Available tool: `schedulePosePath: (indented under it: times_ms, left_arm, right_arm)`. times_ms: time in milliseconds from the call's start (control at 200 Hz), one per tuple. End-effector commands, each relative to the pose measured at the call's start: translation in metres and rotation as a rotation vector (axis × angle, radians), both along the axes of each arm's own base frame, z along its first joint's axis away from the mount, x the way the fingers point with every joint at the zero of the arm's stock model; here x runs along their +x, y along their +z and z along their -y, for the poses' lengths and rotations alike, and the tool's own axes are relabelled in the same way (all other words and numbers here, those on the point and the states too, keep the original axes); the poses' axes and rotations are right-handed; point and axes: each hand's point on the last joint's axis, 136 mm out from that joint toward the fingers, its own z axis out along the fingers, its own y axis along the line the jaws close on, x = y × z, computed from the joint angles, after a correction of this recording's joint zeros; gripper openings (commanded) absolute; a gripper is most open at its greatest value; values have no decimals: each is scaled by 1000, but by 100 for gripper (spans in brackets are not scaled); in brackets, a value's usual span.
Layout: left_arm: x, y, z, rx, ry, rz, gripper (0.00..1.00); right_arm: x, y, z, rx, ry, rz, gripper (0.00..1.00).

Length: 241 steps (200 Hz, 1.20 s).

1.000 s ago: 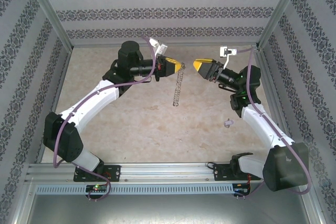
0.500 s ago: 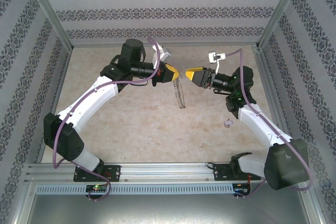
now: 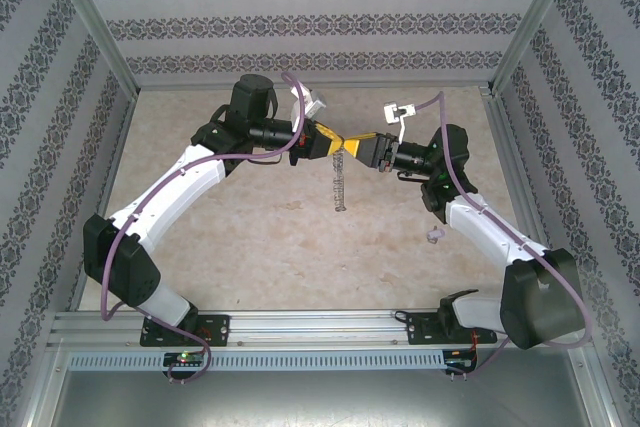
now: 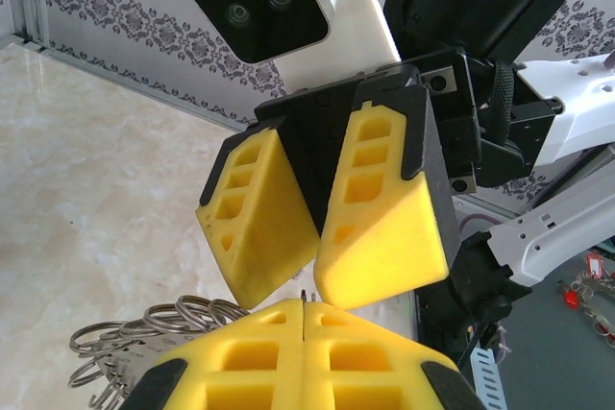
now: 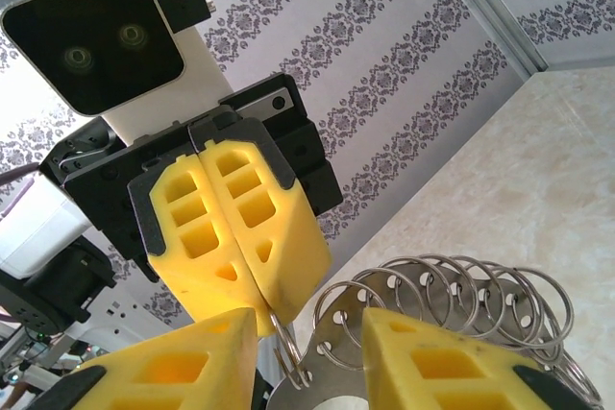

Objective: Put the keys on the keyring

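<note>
The keyring (image 3: 340,187) hangs edge-on from my left gripper (image 3: 338,143), which is shut on one of its rim loops high over the table's middle. In the right wrist view the keyring (image 5: 452,304) is a grey metal piece fringed with wire loops. Its nearest loop lies between my right gripper's (image 5: 307,333) open fingers, and the left gripper's shut yellow fingers (image 5: 231,228) pinch that loop just above. In the left wrist view my left gripper (image 4: 304,309) is shut, with the right gripper's fingers (image 4: 384,218) tip to tip against it. One small pale key (image 3: 434,236) lies on the table beside the right arm.
Patterned walls (image 3: 320,22) close in the marble-look table (image 3: 260,247) at the back and both sides. A metal rail (image 3: 320,327) with both arm bases runs along the near edge.
My right gripper has moved left until its tips meet the left gripper, and its jaws have narrowed. The hanging keyring swung a little and now hangs straight.
</note>
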Motion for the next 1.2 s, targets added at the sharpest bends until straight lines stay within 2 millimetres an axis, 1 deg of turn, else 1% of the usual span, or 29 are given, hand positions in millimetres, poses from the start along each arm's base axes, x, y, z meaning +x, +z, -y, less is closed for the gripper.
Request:
schedulePosePath:
  times_ms: [0,85,260,290,360,465,615,655,675,714,784,824,884,939,1119,1199]
  left_arm:
    - [-4,20,4,-46,-31,47,0]
    - [-3,20,4,-47,-28,43,0]
    - [-1,20,5,-52,-20,42,0]
    - [-2,20,5,-53,-19,44,0]
    - [0,20,4,-54,-13,45,0]
    - [-1,23,5,-62,-12,47,0]
    - [-2,24,5,-67,-16,38,0]
    - [-1,24,3,-68,-10,36,8]
    - [0,25,1,-71,-3,37,15]
    - [3,26,-2,-80,16,32,25]
    - [10,33,-13,-125,54,23,38]
    - [13,38,-20,-156,72,16,43]
    - [17,42,-30,-191,86,-4,44]
    - [15,44,-34,-201,77,-23,45]
    - [3,38,-32,-179,11,-82,37]
    - [0,35,-30,-178,-15,-105,36]
  right_arm:
    - [-4,1,-5,-1,17,47,33]
    - [-5,0,-5,-2,19,44,28]
    - [-7,-1,-6,-2,22,44,28]
    - [-7,-1,-5,-2,21,44,27]
    - [-7,-1,-5,-3,22,43,20]
    - [-7,-2,-6,-5,24,45,0]
    - [-7,1,-5,-7,22,61,0]
    - [-7,1,-4,-8,21,65,0]
    - [-7,2,-3,-8,23,67,0]
    - [-7,2,-3,-10,25,71,0]
    - [-7,4,-1,-11,24,79,0]
    - [-7,5,1,-12,23,83,0]
    - [-8,6,2,-13,28,88,0]
    - [-10,9,3,-14,33,105,0]
    - [-12,12,4,-31,45,118,0]
    - [-13,14,3,-33,52,128,0]
